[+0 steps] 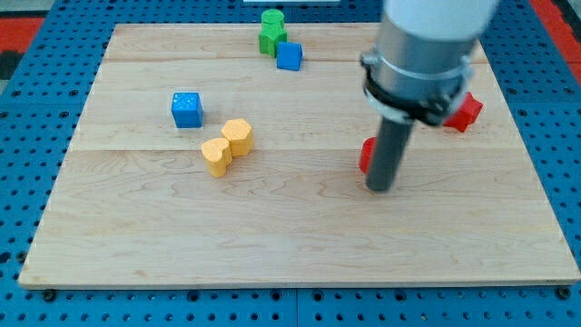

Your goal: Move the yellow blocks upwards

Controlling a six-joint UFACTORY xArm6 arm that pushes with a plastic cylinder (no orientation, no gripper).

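Note:
Two yellow blocks lie touching left of the board's middle: a yellow hexagonal block (pixel 237 135) and, just below and left of it, a second yellow block (pixel 216 155). My tip (pixel 381 188) rests on the board well to the right of them, about a third of the board's width away. It stands right beside a red block (pixel 367 155) that the rod partly hides.
A blue cube (pixel 186 109) sits up and left of the yellow blocks. A green block (pixel 271 32) and a blue cube (pixel 290 56) lie near the top edge. Another red block (pixel 465 113) is at the right, partly behind the arm. The wooden board (pixel 300 245) lies on a blue pegboard.

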